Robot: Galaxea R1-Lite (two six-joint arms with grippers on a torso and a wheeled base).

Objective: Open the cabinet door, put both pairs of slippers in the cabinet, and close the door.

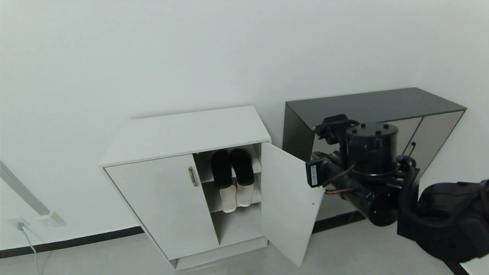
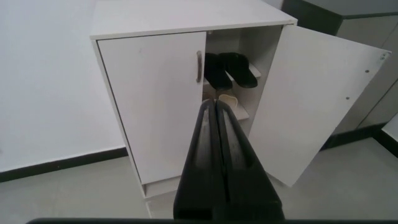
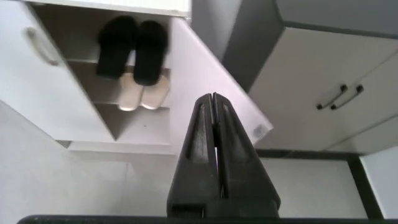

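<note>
Both pairs are already lying inside the cabinet (image 1: 183, 131), the black slippers (image 1: 232, 166) above the beige slippers (image 1: 237, 196), ahead of the right tool (image 3: 213, 99), whose fingers are pressing together on nothing. The open door (image 1: 288, 198) is standing near this tool, so I think closing it is the step in hand. The tool is moving fast and not yet pushing on the outer face near the free edge.

A white wooden two-door cabinet (image 1: 183, 133) stands on the pale grey tiled floor (image 1: 363, 248) against the wall, just beside a dark grey sideboard (image 1: 374, 105) that is also on the floor. Behind the open right door (image 1: 286, 202), a pair of black slippers (image 1: 233, 166) lies on the upper shelf (image 1: 257, 167). A pair of cream slippers (image 1: 237, 196) lies on the middle shelf (image 1: 256, 198).
</note>
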